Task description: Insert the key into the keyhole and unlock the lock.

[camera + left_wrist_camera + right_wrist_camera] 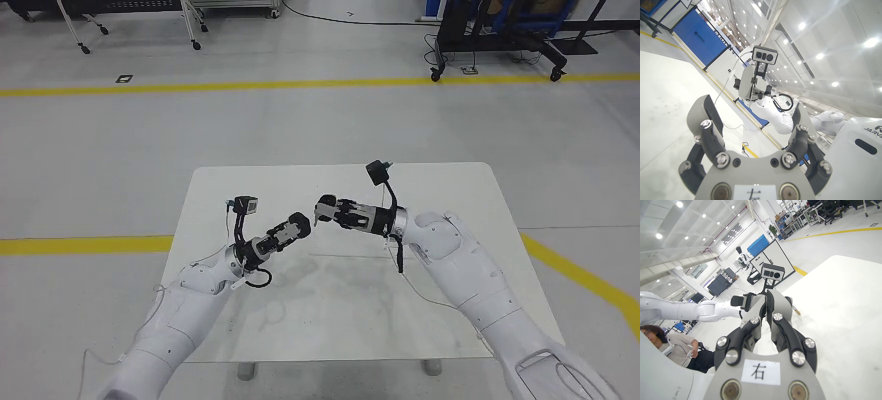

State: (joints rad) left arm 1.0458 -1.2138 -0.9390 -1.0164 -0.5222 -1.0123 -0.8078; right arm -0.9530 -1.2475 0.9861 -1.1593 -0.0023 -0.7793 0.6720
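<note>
Closest to the right wrist camera is the right gripper [766, 298], two grey metal fingers with black ribbed pads on black linkages. The fingers are pressed together with no gap between the pads. From the left wrist camera, which sees this gripper head-on, a thin pale metal strip [751, 99] pokes out edge-on from between the closed fingers. It is probably the key, pinched flat so that its blade cannot twist in the grip, though it is too slim to confirm. No lock or keyhole can be made out.

Facing the right gripper, tip to tip and just apart, is the left gripper [755, 115], of the same grey-and-black build. Its claw is spread wide, and nothing sits between its black ribbed pads [712, 115]. A wide, empty claw pointed at the strip suggests this arm is placed to receive or steady something. The views do not settle what.

From above, both grippers hang over the middle of the white rectangular table [440, 310], raised off its surface, likely so the two arms can line things up in open air. Just beyond the right gripper's fingers, a small white rod with a tan tip [796, 312] shows against the tabletop, and what it is cannot be told. Judging by this, insertion has not yet begun.
</note>
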